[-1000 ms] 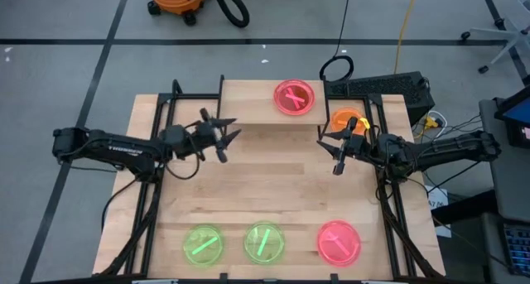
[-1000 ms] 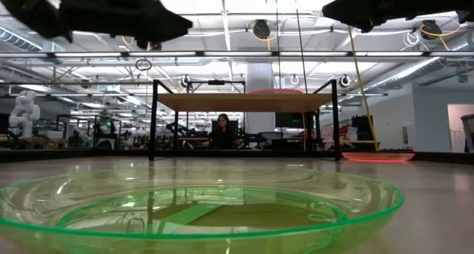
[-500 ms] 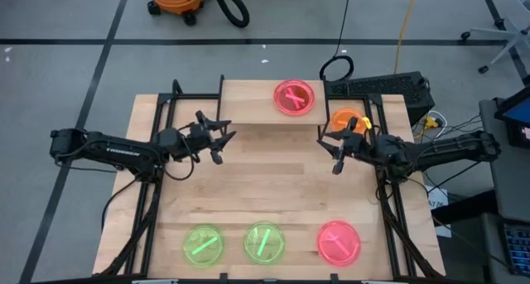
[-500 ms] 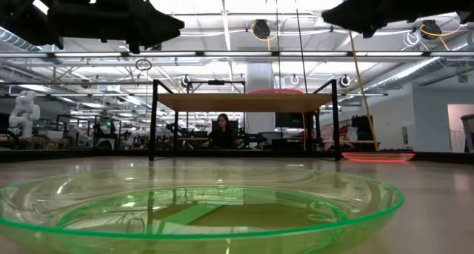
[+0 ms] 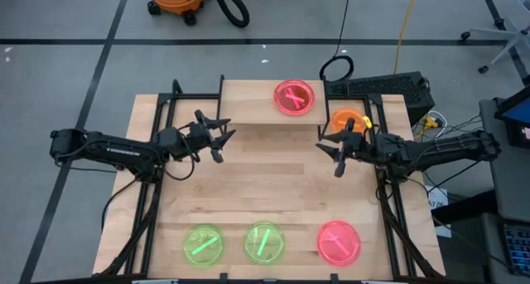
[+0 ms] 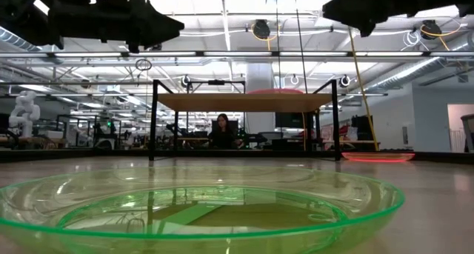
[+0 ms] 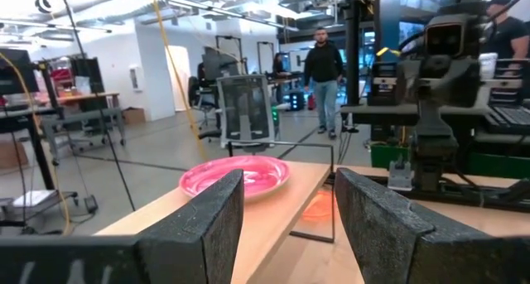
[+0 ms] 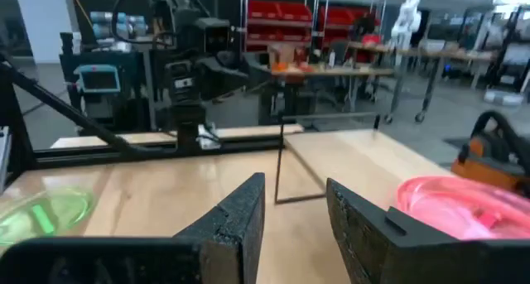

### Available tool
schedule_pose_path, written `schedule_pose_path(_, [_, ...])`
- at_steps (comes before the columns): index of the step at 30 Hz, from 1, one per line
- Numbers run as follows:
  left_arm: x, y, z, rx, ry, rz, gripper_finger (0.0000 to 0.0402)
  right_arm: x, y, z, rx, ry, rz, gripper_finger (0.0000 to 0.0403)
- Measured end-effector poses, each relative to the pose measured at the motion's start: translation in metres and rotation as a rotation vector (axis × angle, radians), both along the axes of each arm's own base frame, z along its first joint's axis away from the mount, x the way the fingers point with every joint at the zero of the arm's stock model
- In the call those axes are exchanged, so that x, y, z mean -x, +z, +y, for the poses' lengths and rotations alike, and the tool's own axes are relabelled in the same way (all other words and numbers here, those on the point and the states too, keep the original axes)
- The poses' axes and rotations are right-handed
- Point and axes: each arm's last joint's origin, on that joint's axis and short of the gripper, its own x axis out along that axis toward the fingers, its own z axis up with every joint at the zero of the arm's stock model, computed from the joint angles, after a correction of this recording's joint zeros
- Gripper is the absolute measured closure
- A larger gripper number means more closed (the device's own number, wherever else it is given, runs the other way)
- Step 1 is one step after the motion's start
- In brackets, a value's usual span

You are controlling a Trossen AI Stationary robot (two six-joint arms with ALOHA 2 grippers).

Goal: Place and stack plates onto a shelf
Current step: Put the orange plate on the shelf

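Note:
The shelf [image 5: 248, 102] is a light-wood board on black legs at the table's far edge. One pink plate [image 5: 295, 97] lies flat on its right half and also shows in the left wrist view [image 7: 236, 176]. An orange plate [image 5: 348, 120] rests on the table just right of the shelf. Two green plates [image 5: 203, 244] [image 5: 264, 242] and a second pink plate [image 5: 339, 241] lie along the near edge. My left gripper [image 5: 225, 142] hovers open above the table in front of the shelf's left end. My right gripper [image 5: 327, 157] hovers open in front of its right end.
A black frame runs along both table sides under the arms. The wood between the grippers and between shelf and near-edge plates lies bare. An orange vacuum and cables sit on the floor beyond the far edge. People show in the room behind the shelf.
My left gripper has drawn back a little toward the table's left edge, staying raised and open. The plates and the shelf have stayed where they were.

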Motion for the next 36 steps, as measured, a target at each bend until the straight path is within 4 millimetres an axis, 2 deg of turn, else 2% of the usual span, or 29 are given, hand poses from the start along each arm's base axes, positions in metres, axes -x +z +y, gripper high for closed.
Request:
schedule_pose_path(5, [0.0,0.0,0.001,0.001,0.006,0.0,0.0204,-0.011,0.012,0.006,0.02,-0.028,0.173,0.0287])
schedule_pose_path(10, [0.0,0.0,0.001,0.002,0.006,0.0,0.0204,-0.014,-0.001,0.002,0.096,-0.287,0.531,0.0287])
schedule_pose_path(13, [0.0,0.0,0.001,0.004,0.005,0.002,0.0204,-0.013,-0.007,-0.001,0.082,-0.359,0.644,0.0287])
schedule_pose_path(21, [0.0,0.0,0.001,0.006,0.005,0.0,0.0204,-0.015,-0.029,-0.007,-0.134,-0.334,0.811,0.0287])
schedule_pose_path(24, [0.0,0.0,0.001,0.004,0.006,0.001,0.0204,-0.014,-0.04,-0.015,-0.184,-0.403,0.906,0.0287])
schedule_pose_path(30, [0.0,0.0,0.001,0.004,0.006,-0.001,0.0204,0.0,-0.062,-0.033,-0.385,-0.663,1.128,0.0287])
schedule_pose_path(33, [0.0,0.0,0.001,0.004,0.006,-0.003,0.0204,-0.001,-0.07,-0.043,-0.39,-0.763,1.147,0.0287])
schedule_pose_path(36, [0.0,0.0,0.001,0.004,0.006,-0.002,0.0204,-0.004,-0.085,-0.051,-0.394,-0.777,1.15,0.0287])
